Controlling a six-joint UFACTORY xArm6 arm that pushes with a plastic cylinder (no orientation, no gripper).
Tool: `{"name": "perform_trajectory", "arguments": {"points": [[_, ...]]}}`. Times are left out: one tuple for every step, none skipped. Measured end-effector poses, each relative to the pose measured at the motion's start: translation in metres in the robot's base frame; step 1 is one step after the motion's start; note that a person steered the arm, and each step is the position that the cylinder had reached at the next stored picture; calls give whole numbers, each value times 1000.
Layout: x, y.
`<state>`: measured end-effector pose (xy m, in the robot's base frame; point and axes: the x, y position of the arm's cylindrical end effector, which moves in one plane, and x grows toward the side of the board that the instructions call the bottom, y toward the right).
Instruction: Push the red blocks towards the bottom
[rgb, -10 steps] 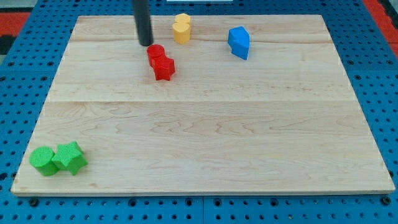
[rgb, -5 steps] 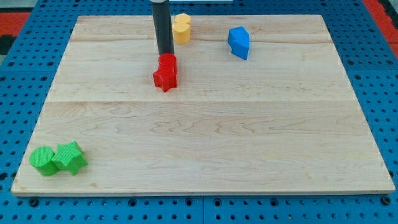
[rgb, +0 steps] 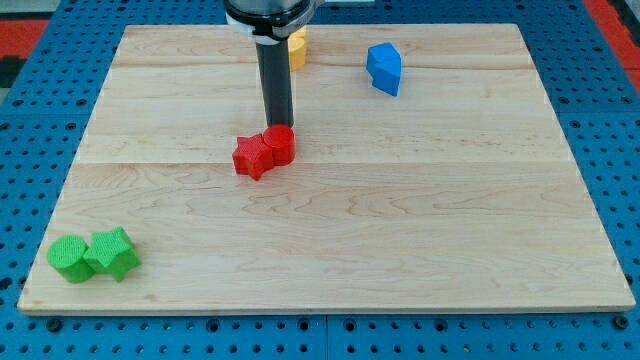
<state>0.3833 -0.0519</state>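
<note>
Two red blocks touch each other a little left of the board's centre: a star-shaped one (rgb: 251, 157) on the left and a rounder one (rgb: 280, 145) on the right. My tip (rgb: 279, 127) stands right at the top edge of the rounder red block, touching it. The rod rises from there towards the view's top.
A yellow block (rgb: 297, 46) sits at the top, partly hidden behind the rod. A blue block (rgb: 384, 68) is at the top right. Two green blocks, a round one (rgb: 70, 258) and a star-shaped one (rgb: 113, 253), sit at the bottom left corner of the wooden board (rgb: 400, 220).
My tip has moved towards the view's bottom and slightly right, pushing both red blocks down the board. The star-shaped red block has swung to the left of the rounder one.
</note>
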Motion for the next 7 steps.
{"name": "perform_trajectory", "arguments": {"points": [[0,19],[0,50],[17,56],[43,54],[46,45],[40,48],[27,50]]}}
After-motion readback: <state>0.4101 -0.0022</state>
